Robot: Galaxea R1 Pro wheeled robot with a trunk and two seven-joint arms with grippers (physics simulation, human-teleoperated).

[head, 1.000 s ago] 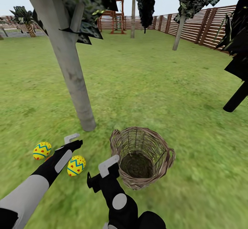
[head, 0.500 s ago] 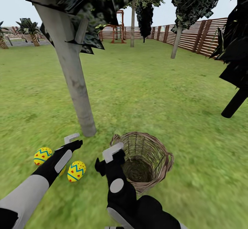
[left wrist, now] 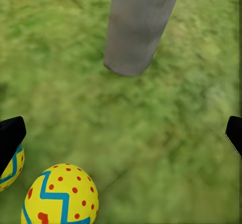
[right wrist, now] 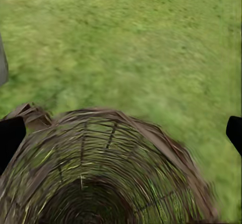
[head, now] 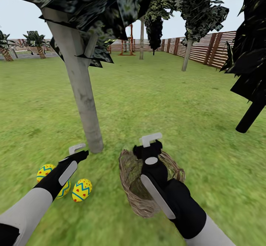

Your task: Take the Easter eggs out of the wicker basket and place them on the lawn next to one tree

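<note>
All three eggs out: the right gripper (head: 150,145) is held over the wicker basket (head: 129,187).

Three Easter eggs (head: 82,190) are seen on the lawn (head: 155,102) near the foot of the tree (head: 83,102), beside the left gripper (head: 78,151); one is partly hidden by the left arm, and no egg is seen in the basket in the right wrist view. Both sets of jaws are spread and empty, as shown by the fingertips at the edges of each wrist view. The retrieval step is judged done; a move of the right arm away from the basket is called for next.
</note>
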